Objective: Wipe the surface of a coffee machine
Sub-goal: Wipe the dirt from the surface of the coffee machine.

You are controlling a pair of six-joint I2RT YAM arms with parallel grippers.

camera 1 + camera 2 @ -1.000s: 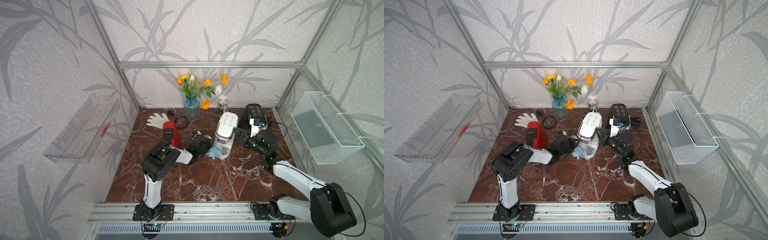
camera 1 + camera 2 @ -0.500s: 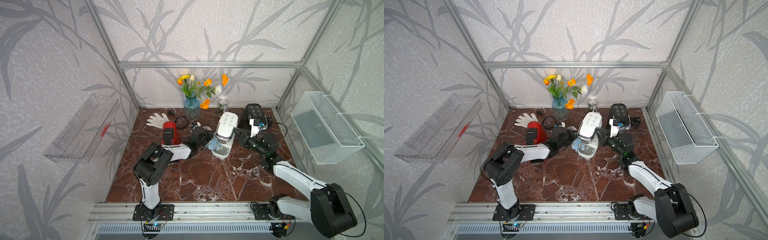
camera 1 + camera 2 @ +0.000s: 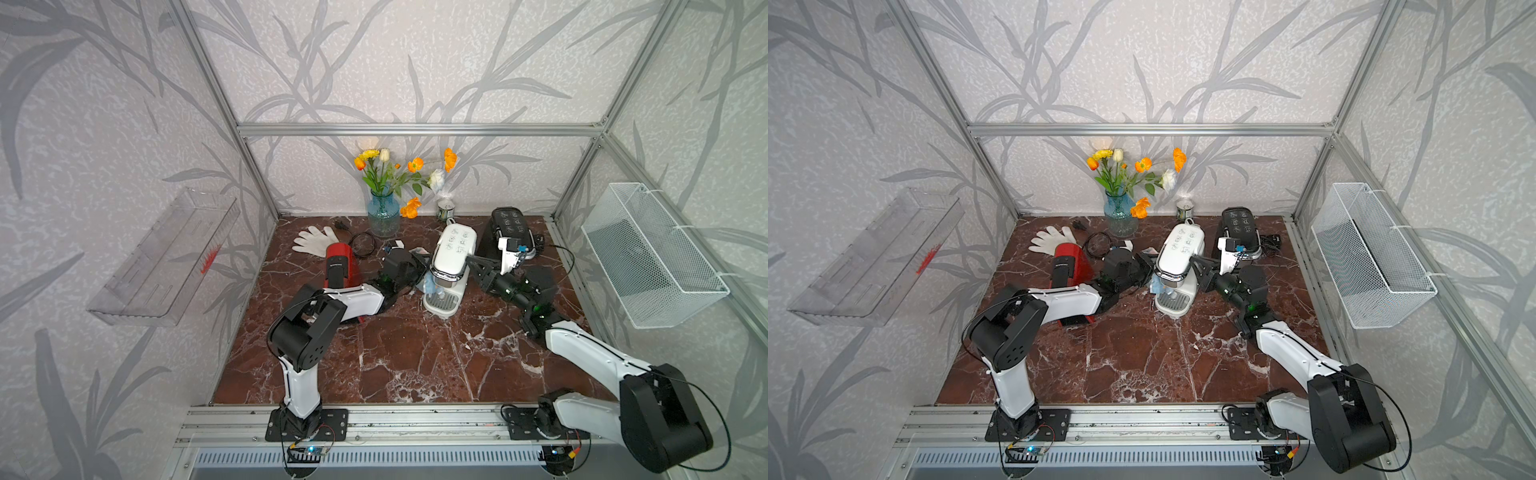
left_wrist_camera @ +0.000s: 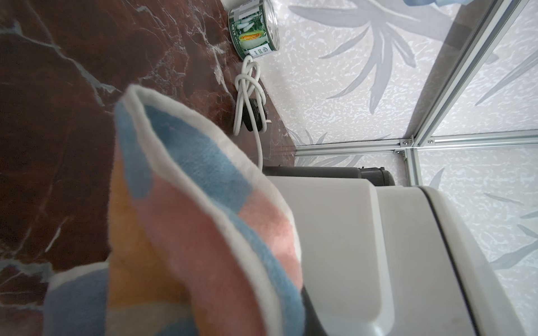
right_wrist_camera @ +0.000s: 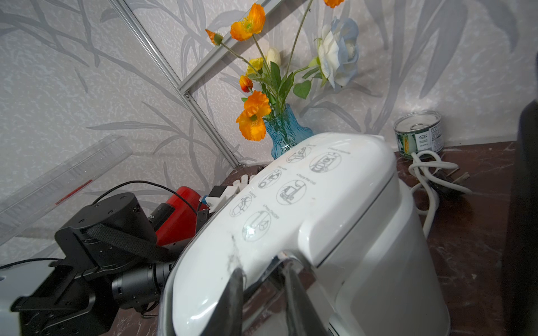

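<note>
A white coffee machine [image 3: 451,257] [image 3: 1177,257] stands mid-table on the brown marble top. My left gripper [image 3: 417,272] is shut on a blue, pink and orange cloth [image 4: 189,232]. The cloth is pressed against the machine's left side [image 4: 349,247] and hides the fingers in the left wrist view. It shows as a small patch [image 3: 430,284] in both top views. My right gripper [image 5: 263,288] reaches in from the right. Its dark fingers [image 5: 235,291] are shut on the chrome handle [image 5: 279,261] under the machine's lid [image 5: 305,189].
A red coffee machine [image 3: 338,266] sits under the left forearm and a black one [image 3: 509,232] behind the right gripper. At the back are a blue vase of flowers [image 3: 383,212], a can [image 3: 445,210], a white glove [image 3: 313,241] and a coiled white cord [image 4: 247,87]. A wire basket [image 3: 652,253] hangs on the right wall.
The left gripper has carried the cloth from the machine's lower front back and up along its left side. The right gripper has stayed on the handle.
</note>
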